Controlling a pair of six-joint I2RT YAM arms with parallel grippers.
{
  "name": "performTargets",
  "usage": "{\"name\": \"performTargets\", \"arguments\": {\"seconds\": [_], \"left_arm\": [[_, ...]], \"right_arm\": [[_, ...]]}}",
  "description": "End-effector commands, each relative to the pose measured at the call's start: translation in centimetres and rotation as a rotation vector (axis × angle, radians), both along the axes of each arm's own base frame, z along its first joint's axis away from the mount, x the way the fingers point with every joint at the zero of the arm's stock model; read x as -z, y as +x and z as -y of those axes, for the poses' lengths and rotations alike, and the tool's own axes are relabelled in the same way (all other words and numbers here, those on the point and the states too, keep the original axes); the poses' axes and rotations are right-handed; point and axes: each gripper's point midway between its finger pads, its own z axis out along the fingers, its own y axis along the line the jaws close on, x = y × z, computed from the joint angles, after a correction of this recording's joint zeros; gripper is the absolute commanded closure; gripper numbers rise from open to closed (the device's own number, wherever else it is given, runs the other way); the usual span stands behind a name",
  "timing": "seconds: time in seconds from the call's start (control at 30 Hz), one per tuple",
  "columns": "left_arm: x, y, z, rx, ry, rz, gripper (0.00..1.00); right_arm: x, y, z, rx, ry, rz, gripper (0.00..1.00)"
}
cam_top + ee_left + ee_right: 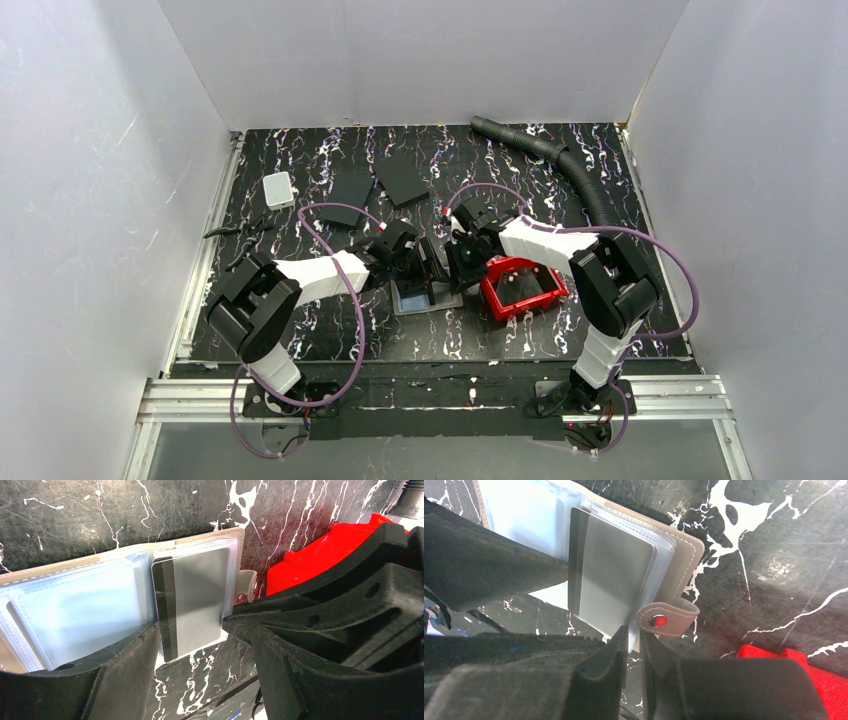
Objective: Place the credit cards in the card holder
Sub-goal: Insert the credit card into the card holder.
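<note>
Card holder (425,297) lies open at desk centre, just left of the red tray (497,297). One credit card (609,580) sits partly in a clear pocket (663,550) on its right side, striped edge protruding; insertion judged unfinished. Right gripper (634,647) is nearly pressed together at the card's near corner; pinching or letting go cannot be told. Left gripper (192,630) is spread, straddling the holder, carrying nothing. Further cards not discernible; tray contents unclear.

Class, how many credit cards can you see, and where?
1. A credit card sits partly inside a clear pocket of the open card holder. More may be hidden, perhaps in the red tray.
</note>
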Motion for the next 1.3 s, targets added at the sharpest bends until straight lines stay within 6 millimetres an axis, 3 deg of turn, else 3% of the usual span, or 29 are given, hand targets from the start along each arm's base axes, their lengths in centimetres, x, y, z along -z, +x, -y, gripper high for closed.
{"name": "performTargets", "arguments": {"seconds": [0.0,0.23,0.4,0.77,1.03,1.27], "left_arm": [[-0.9,-0.1,-0.1,0.013,-0.011,0.036,0.35],[-0.6,-0.1,0.1,0.016,-0.009,0.026,0.35],[-0.7,-0.1,0.4,0.022,-0.02,0.02,0.34],[-2.0,-0.2,2.6,0.067,-0.134,0.002,0.32],[-2.3,0.0,2.4,0.092,-0.139,0.026,0.27],[-2.2,-0.6,1.0,0.059,-0.134,0.012,0.27]], "right_arm": [[-2.8,1.4,0.5,0.046,0.024,0.053,0.74],[-3.5,2.1,1.3,0.066,0.01,0.066,0.69],[-2.1,2.5,1.3,0.07,-0.015,0.059,0.84],[0.0,2.2,-1.2,0.049,0.047,0.006,0.87],[-1.6,2.3,0.4,0.076,0.019,0.058,0.87],[-2.2,3.9,2.2,0.084,-0.099,0.133,0.85]]}}
